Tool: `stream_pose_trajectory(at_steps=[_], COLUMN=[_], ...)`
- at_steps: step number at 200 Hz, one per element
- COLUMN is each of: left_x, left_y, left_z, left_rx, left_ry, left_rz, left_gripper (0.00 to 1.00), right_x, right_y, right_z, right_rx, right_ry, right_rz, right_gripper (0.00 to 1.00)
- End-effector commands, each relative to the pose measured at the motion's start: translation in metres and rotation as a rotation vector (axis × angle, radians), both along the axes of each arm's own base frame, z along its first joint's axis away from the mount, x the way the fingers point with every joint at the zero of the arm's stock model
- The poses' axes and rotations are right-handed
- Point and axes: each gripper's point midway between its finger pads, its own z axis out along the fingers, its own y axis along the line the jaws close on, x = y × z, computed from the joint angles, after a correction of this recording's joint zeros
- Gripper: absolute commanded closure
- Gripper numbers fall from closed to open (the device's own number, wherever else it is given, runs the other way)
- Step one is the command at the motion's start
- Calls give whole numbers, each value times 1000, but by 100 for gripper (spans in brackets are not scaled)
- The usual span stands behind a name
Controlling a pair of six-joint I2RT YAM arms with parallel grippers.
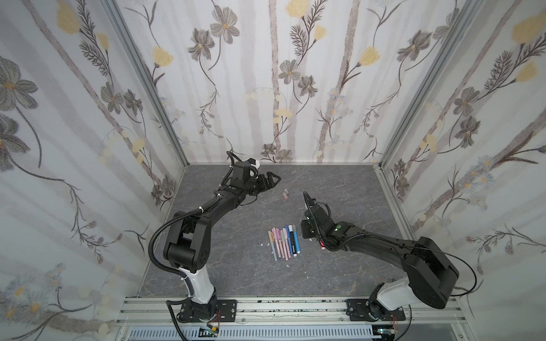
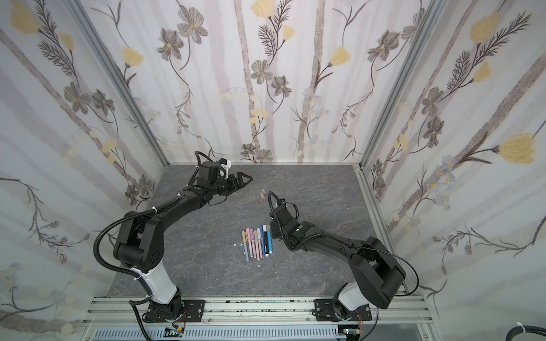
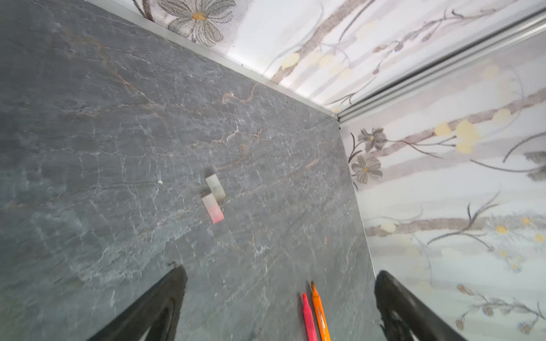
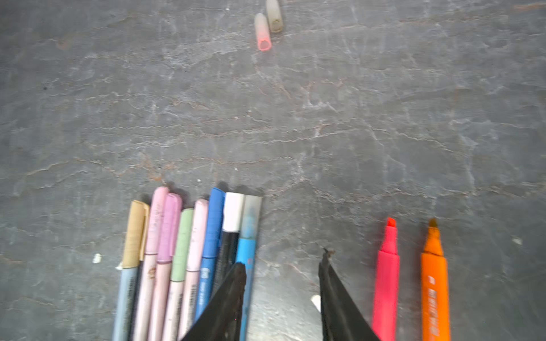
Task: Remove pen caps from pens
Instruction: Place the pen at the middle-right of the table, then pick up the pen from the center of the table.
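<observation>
Several capped pens [image 1: 283, 242] [image 2: 257, 242] lie side by side mid-table; in the right wrist view the pens [image 4: 189, 251] show tan, pink, lilac, green, blue, white and grey caps still on. A red-pink marker [image 4: 387, 280] and an orange marker [image 4: 434, 283] lie uncapped beside them, also seen as red-pink marker [image 3: 308, 319] and orange marker [image 3: 320, 313]. Two loose pen caps [image 1: 285, 194] [image 2: 262, 195] rest farther back: a grey cap [image 3: 215, 186] and a pink cap [image 3: 213, 209]. My left gripper [image 3: 280, 271] [image 1: 273, 180] hovers open and empty short of them. My right gripper [image 4: 283, 259] is open, empty, over bare table between the blue pen and the red-pink marker.
Small white specks [image 4: 97, 257] dot the dark slate tabletop [image 1: 236, 265]. Flowered walls [image 1: 295, 88] close in the back and both sides, with metal corner posts [image 3: 443, 68]. An aluminium rail [image 1: 280, 307] carrying both arm bases runs along the front edge.
</observation>
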Motion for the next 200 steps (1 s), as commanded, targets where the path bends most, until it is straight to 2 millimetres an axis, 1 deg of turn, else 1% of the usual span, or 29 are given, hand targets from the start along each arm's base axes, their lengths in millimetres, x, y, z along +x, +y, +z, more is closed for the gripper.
stream_pose_trajectory(at_steps=[1,10,12,14,27,43,45,48,69,95,124,160,200], left_x=[-10,-17,-18,-20,-26,-34,-34,-35,-41,-46,-49,-50,-49], left_y=[12,17,18,20,29,35,35,36,39,44,45,44,44], left_z=[13,14,14,14,13,15,15,14,11,2,-2,-2,0], left_rx=[-26,-34,-35,-36,-28,-18,-17,-14,1,24,30,27,23], left_ry=[-50,-60,-62,-63,-72,-91,-92,-91,-89,-78,-73,-72,-76], left_rz=[52,70,75,80,115,133,134,135,137,149,145,138,135], left_gripper=[0,0,0,0,0,0,0,0,0,0,0,0,0], right_x=[0,0,0,0,-2,-4,-10,-13,-15,-18,-21,-25,-28], right_y=[8,9,9,9,11,13,20,23,26,29,26,23,19], right_z=[-11,-13,-22,-25,-34,-41,-42,-43,-48,-53,-61,-70,-72], right_rx=[-9,-12,-25,-30,-36,-33,-34,-34,-33,-35,-49,-62,-64], right_ry=[50,60,77,84,111,131,133,135,149,163,185,202,204], right_rz=[-6,-6,-6,-8,-6,2,25,34,44,49,34,29,24], right_gripper=[59,59,60,60,60,61,61,61,61,62,63,66,70])
